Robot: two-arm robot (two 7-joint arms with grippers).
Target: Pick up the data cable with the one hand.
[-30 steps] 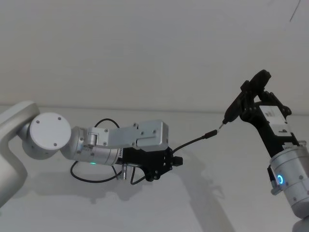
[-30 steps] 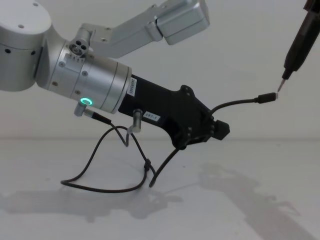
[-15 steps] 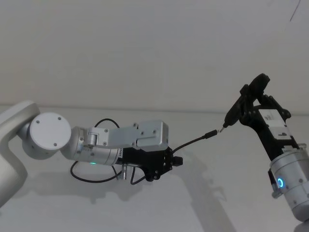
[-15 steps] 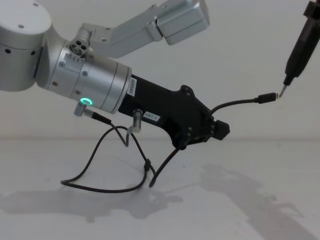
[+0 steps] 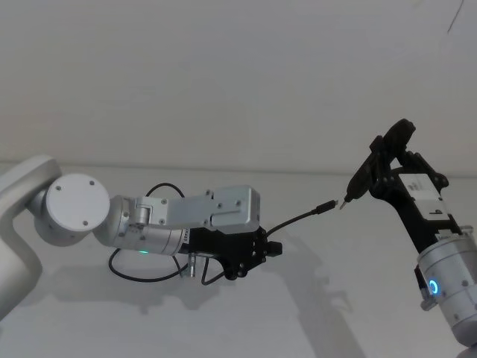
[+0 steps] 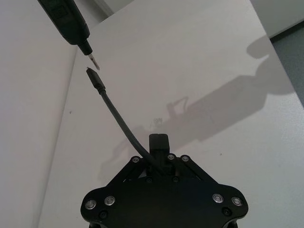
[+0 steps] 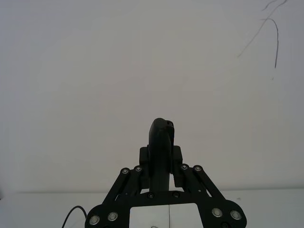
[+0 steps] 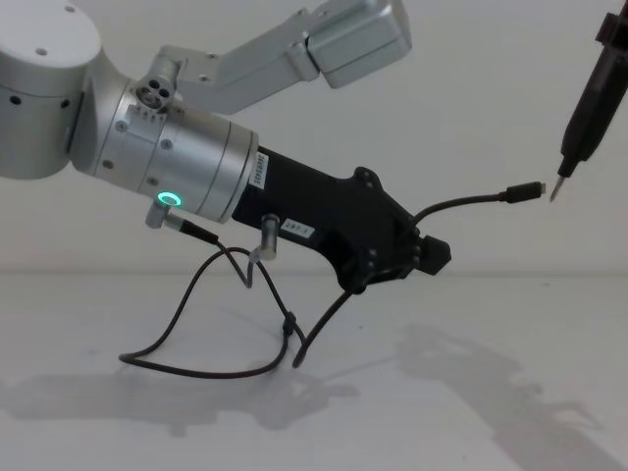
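Clamps the data cable (image 8: pixel 461 204) between the closed fingers of the left gripper (image 8: pixel 432 253), low at the centre of the scene and clear of the white table (image 8: pixel 442 412). Arches up and to the robot's right from those fingers, ending in mid-air in a small plug (image 6: pixel 93 76) with a metal tip. Stops just short of the thin tip of a slim black tool (image 8: pixel 586 108), near it but apart from it. Pinches that tool in the shut right gripper (image 5: pixel 381 162), raised on the right and angled down toward the plug. Hangs, on the other side of the left fingers, down toward the table beside a looping black wire (image 8: pixel 196 365) with silver barrel plugs. Glows with a green ring light (image 8: pixel 169 200) on the silver left arm.
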